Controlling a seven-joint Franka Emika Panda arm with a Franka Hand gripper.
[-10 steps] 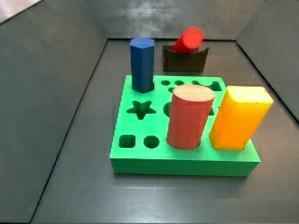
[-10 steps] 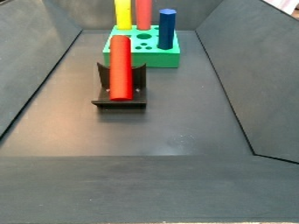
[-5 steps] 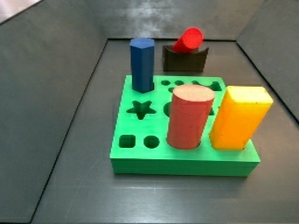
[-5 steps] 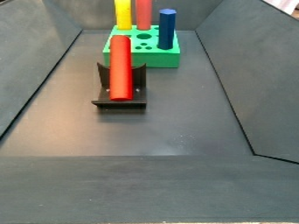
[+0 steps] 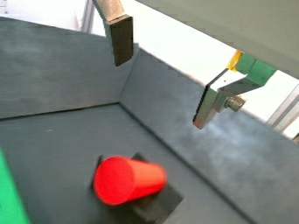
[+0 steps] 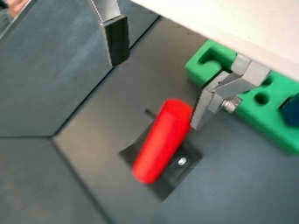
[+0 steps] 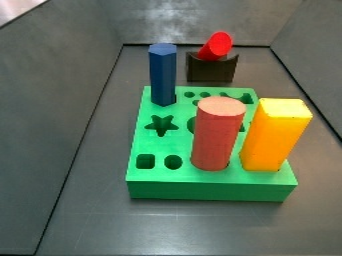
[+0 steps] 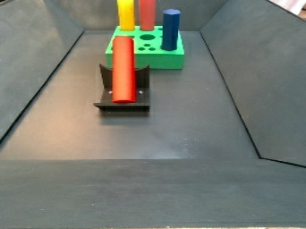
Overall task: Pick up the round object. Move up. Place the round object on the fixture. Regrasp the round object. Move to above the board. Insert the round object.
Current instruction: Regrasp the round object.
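The round object, a glossy red peg [image 8: 122, 67], lies on its side in the notch of the dark fixture [image 8: 122, 100]; both also show in a side view as the peg's round end [image 7: 218, 44] on the fixture [image 7: 214, 68]. The green board [image 7: 167, 160] lies nearby. My gripper [image 6: 159, 93] is open, high above the peg [image 6: 162, 140] and fixture [image 6: 181, 166], with nothing between its fingers. In a wrist view the gripper [image 5: 160, 92] stands above the peg's end [image 5: 128, 179]. The gripper is out of frame in both side views.
A blue hexagonal peg [image 7: 162, 74], a wide brick-red cylinder [image 7: 218, 133] and a yellow block [image 7: 275, 133] stand upright in the board. Grey sloping walls [image 8: 36, 89] enclose the dark floor. The board's corner [image 6: 251, 83] lies beyond the fixture.
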